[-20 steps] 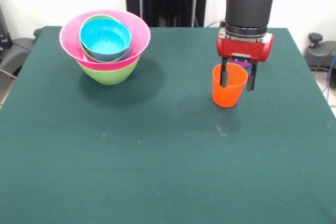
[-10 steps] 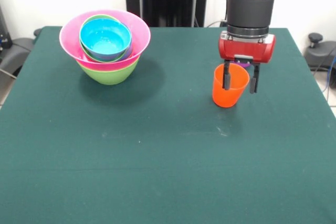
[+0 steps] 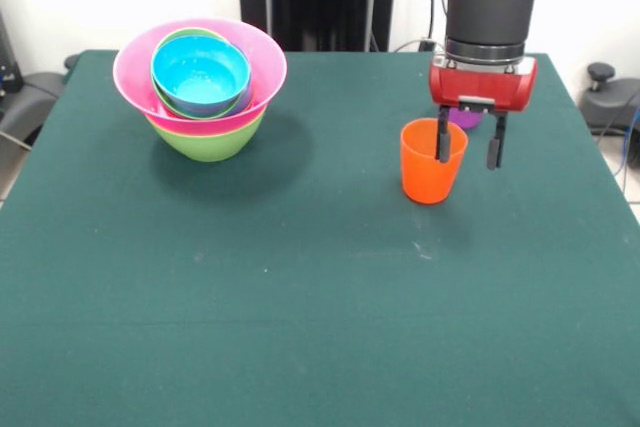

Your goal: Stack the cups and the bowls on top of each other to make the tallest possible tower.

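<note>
We see the hand (image 3: 467, 148) spread wide, one finger in front of the orange cup (image 3: 432, 162), which stands on the worktop (image 3: 300, 277) well apart from the tower (image 3: 200, 87). Closing off-centre risks tipping it.

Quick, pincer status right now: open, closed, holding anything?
Pincer: open, holding nothing; one finger hangs in front of the orange cup, the other outside its rim.

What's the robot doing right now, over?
Tool open, one finger in front of the orange cup, one beside it. Cup upright on the table, not lifted. Purple cup mostly hidden behind the tool. Path to the bowl tower clear.
</note>
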Available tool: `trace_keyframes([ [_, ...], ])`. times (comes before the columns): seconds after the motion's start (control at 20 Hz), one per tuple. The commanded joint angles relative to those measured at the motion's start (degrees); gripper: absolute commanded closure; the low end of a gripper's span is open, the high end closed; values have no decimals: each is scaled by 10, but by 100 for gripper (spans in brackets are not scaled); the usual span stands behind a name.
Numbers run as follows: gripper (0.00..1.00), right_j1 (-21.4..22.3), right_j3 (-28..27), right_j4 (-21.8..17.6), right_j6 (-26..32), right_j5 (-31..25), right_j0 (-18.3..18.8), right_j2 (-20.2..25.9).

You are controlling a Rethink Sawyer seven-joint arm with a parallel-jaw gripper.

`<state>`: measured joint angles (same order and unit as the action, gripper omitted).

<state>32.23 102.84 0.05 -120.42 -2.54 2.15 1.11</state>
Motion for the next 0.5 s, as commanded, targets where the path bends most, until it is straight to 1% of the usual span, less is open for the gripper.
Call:
trace_keyframes([
  [0.05,0,-14,66,23,-95,-58,-18,23],
  [0.4,0,-25,68,20,-83,-42,-4,36],
  [0.5,0,-19,74,19,-83,-42,-3,36],
])
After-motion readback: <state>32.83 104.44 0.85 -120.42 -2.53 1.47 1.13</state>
